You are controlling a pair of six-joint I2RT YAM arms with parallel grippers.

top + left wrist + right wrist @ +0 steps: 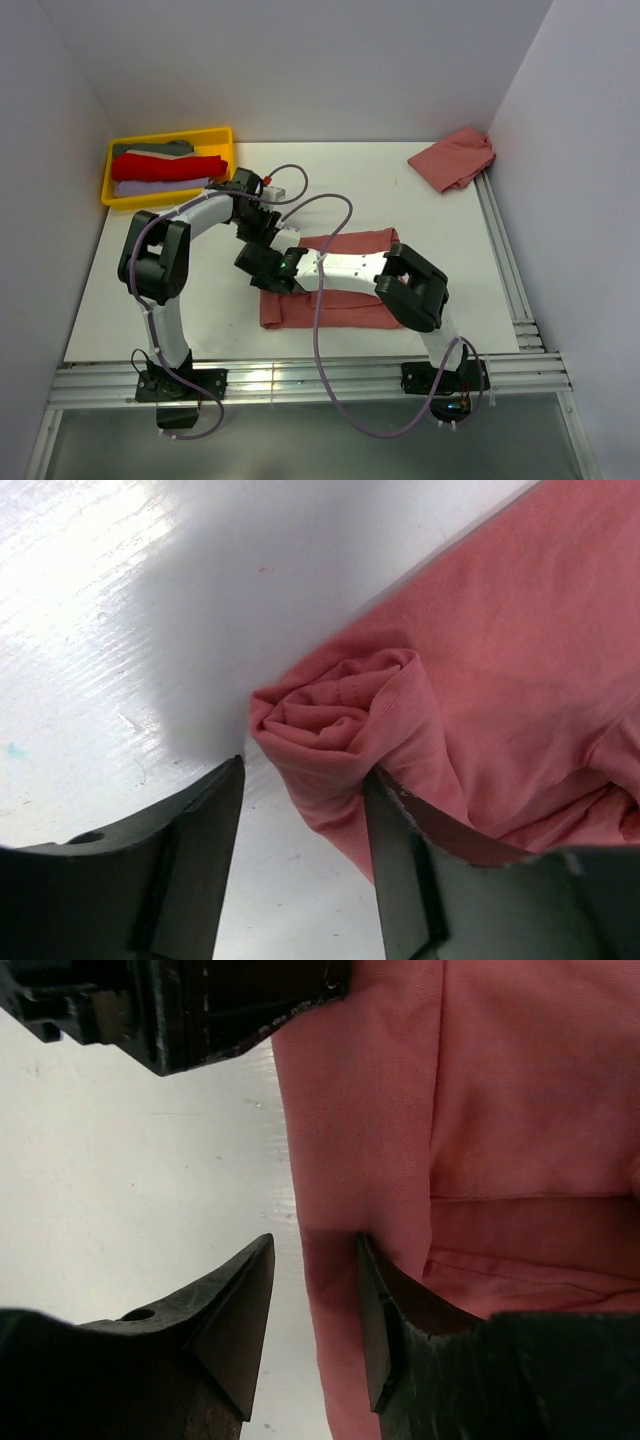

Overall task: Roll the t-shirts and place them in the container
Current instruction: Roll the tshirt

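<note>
cloth lies lengthwise rightward from both claws: we see the folded t-shirt (pixel 350 241), its rolled end (pixel 335 705) just ahead of our left claw (pixel 305 775), jaws parted; our right claw (pixel 315 1245), likewise spread, straddles its edge.

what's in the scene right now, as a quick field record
t-shirt in work: folded flat in the middle, under both arms
rolled end: small roll at its edge
left tool: open, one finger on table, one on cloth, beside the roll
right tool: open, straddling the cloth edge
second t-shirt: crumpled, far right corner
yellow tray: far left, holds folded clothes
</note>
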